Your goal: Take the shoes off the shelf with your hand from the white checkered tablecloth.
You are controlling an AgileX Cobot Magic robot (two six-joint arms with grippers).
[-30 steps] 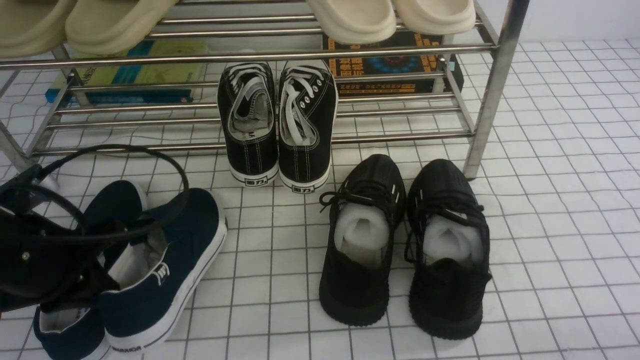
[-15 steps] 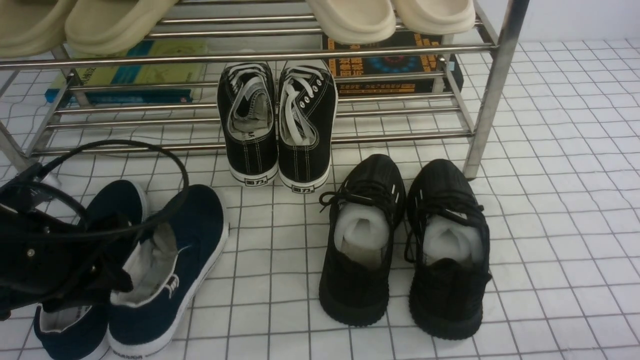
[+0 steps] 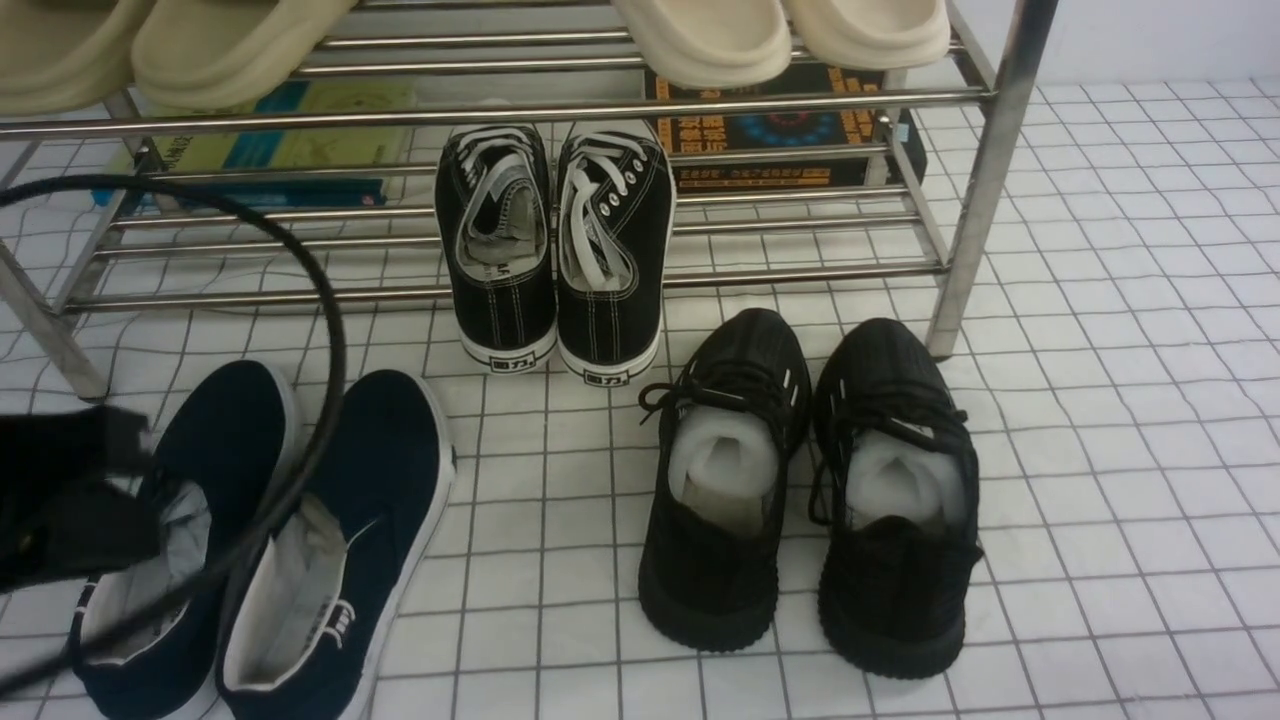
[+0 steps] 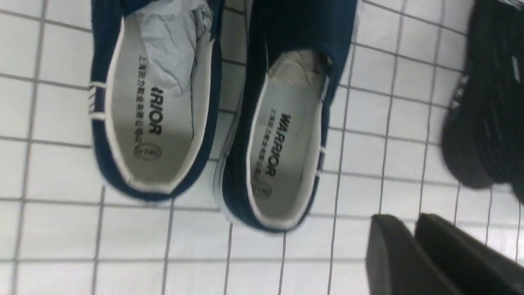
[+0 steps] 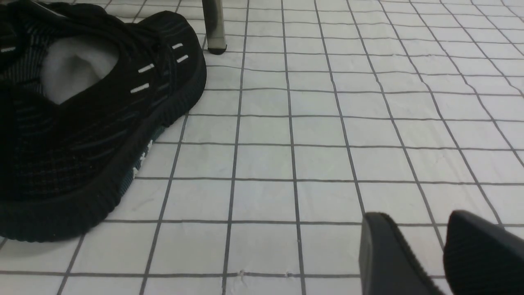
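Front view – navy shoes point(image 3: 300, 540): side by side on the white checkered tablecloth point(image 3: 1100, 400) at lower left, in front of the shelf point(image 3: 985, 180), toes toward it, both flat.
Front view – left claw point(image 3: 70, 500): blurred black mass at the left edge over the outer navy shoe; its cable point(image 3: 320, 300) loops across the pair; finger spacing cannot be told here.
Front view – other footwear: black laced sneakers point(image 3: 555, 250) on the lower bars; black knit sneakers point(image 3: 810, 500) on the cloth; beige slippers point(image 3: 780, 30) on the top tier.
Left wrist view – navy shoes point(image 4: 278, 135): openings face the camera, "WARRIOR" printed on the insoles, crumpled paper in the toes.
Left wrist view – left claw point(image 4: 413, 250): fingers close together, holding nothing, clear of the shoes.
Right wrist view – right claw point(image 5: 442, 254): fingers parted with cloth visible between, empty, beside a black knit sneaker point(image 5: 90, 123) and a shelf leg point(image 5: 213, 26).
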